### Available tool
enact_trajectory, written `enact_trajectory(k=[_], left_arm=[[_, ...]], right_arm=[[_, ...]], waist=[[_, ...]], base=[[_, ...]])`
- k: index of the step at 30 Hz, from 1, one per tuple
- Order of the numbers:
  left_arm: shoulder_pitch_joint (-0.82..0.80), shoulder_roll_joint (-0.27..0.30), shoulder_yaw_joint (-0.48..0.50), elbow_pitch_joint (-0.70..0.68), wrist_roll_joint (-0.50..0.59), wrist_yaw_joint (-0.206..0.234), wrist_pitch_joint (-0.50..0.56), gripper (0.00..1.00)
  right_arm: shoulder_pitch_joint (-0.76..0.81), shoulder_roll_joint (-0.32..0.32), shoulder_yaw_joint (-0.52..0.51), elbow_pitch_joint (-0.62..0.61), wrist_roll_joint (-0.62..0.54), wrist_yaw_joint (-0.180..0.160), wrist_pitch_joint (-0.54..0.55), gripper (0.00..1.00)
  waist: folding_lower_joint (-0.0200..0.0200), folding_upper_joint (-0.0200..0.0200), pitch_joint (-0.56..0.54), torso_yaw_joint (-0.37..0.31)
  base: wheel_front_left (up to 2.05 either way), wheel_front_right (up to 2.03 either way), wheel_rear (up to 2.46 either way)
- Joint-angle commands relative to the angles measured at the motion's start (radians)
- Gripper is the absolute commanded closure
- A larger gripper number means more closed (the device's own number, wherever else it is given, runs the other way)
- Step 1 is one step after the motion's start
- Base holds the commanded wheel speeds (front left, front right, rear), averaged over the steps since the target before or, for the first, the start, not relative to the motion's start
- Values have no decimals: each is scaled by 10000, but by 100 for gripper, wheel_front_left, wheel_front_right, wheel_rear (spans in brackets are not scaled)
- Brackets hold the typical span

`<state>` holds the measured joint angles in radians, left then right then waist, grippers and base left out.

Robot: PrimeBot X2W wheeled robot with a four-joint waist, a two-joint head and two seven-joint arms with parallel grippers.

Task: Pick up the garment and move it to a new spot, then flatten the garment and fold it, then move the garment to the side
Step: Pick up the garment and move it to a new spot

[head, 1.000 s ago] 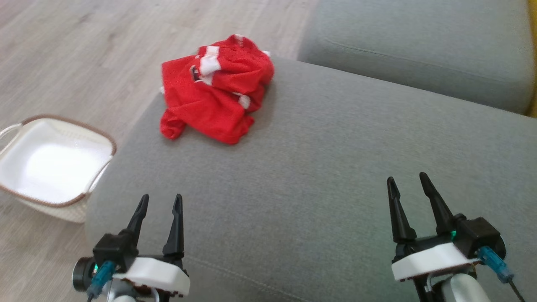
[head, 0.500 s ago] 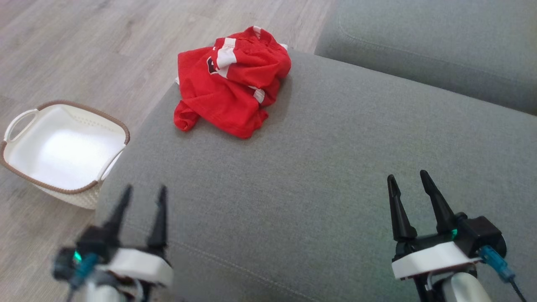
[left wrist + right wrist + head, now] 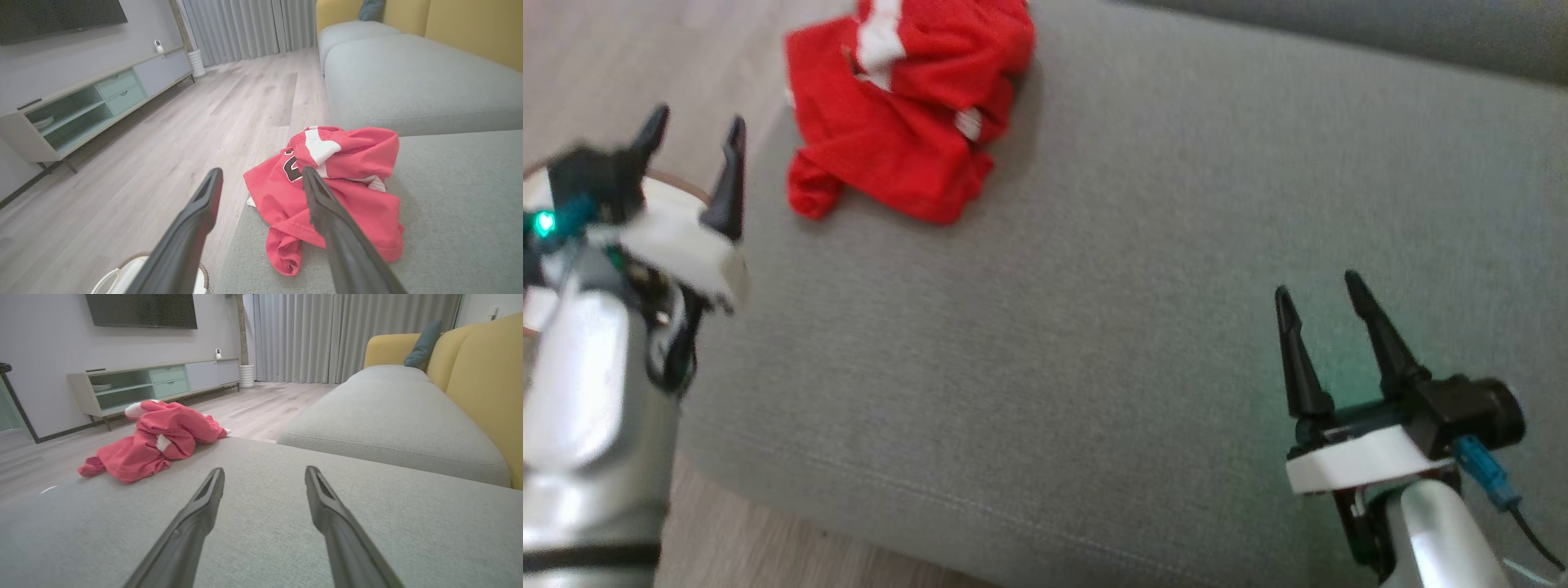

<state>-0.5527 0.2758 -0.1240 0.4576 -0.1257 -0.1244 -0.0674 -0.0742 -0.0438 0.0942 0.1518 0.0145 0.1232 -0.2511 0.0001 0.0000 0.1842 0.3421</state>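
**A:** Grey sofa (image 3: 1094,286) under both claws, and a TV stand (image 3: 94,106) far ahead-left of the left claw (image 3: 697,117), across the floor (image 3: 171,134).

**B:** Any containers?

**A:** A basket (image 3: 122,269), right below the left claw's fingers. They cover its inside, so I can't tell what's in it.

**B:** And the garment?

**A:** The garment (image 3: 898,122) is a crumpled red heap at the sofa's edge, just ahead-right of the left claw, untouched. For the right claw (image 3: 1318,285) it's well ahead-left, bare cushion between.

**B:** Claws?

**A:** Both spread wide, gripping nothing.
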Motion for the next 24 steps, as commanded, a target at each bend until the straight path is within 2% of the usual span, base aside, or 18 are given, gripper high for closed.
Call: enact_trajectory(k=[1,4,8,14,24], left_arm=[[-813,464,201,100,-273,-25,245,0],[-1604,574,-220,1033,-693,-53,792,0],[-2408,837,-1261,1980,-1580,-59,1394,0],[-3180,1124,-2335,2801,-2658,-61,1581,0],[-4160,1346,-3325,4358,-3633,-62,1649,0]], right_arm=[[-383,-64,172,-414,-210,75,-106,0],[-527,-64,28,-566,-553,75,-61,0],[-557,-64,-120,-879,-879,75,106,0],[-437,-64,-333,-1370,-1184,75,344,0],[-244,-64,-267,-2009,-1429,75,635,0]], waist=[[-1,0,881,-518],[-1,0,1430,-685],[-1,0,2060,-862],[-1,0,2662,-931],[-1,0,3231,-1104]], base=[[0,0,0],[0,0,0],[0,0,0],[0,0,0],[0,0,0]])
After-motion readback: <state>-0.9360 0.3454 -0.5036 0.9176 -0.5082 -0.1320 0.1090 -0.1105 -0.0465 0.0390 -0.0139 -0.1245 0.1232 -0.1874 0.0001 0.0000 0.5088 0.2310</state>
